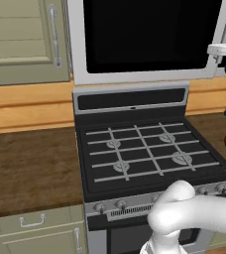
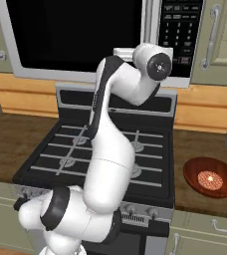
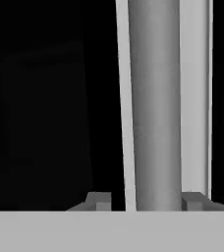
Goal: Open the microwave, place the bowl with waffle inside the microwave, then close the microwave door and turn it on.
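- The jaws stand spread either side of the door's handle (image 3: pixel 155 108), not yet pinching it, placed to pull the microwave door (image 1: pixel 144 34) open.
- The bowl (image 2: pixel 211 178) waits on the surface right of the stove (image 2: pixel 105 149).

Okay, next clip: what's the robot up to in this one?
The arm is reaching up to the microwave door, which is shut. In the hand view the gripper has a fingertip on each side of the door's silver bar handle, jaws partly open around it, so it looks about to grasp and pull. The bowl with the waffle sits on the wooden counter right of the stove.
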You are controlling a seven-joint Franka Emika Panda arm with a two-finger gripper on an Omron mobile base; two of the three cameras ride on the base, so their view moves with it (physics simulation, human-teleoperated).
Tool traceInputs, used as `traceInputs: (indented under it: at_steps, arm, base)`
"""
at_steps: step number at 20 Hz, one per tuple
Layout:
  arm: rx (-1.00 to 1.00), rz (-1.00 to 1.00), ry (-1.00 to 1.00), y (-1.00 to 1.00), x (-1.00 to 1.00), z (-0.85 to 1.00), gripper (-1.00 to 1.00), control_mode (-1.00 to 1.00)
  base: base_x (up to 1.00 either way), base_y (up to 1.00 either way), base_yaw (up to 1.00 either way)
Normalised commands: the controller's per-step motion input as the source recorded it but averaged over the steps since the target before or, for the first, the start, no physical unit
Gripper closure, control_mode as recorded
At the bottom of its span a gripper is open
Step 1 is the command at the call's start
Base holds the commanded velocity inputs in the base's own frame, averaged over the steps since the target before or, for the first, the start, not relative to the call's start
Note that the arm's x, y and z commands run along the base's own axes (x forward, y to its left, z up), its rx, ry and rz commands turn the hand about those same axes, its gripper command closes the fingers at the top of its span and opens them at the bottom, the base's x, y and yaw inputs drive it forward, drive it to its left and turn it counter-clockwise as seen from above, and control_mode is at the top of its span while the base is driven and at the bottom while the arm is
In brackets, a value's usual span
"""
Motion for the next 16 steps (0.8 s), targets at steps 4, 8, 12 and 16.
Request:
traceInputs:
  at_steps: [4, 8, 12, 16]
  arm:
    - [-0.12, 0.42, 0.47, 0.95, -0.86, 0.91, 1.0, -1.0]
    - [-0.18, 0.29, 0.23, 1.0, -1.0, 0.37, 1.0, -1.0]
    - [-0.2, 0.25, 0.12, 1.0, -1.0, 0.1, 1.0, -1.0]
    - [-0.22, 0.18, 0.02, 1.0, -1.0, -0.19, 1.0, -1.0]
  base:
    - [0.0, 0.0, 0.0]
    - [0.0, 0.0, 0.0]
    - [0.0, 0.0, 0.0]
    - [0.0, 0.0, 0.0]
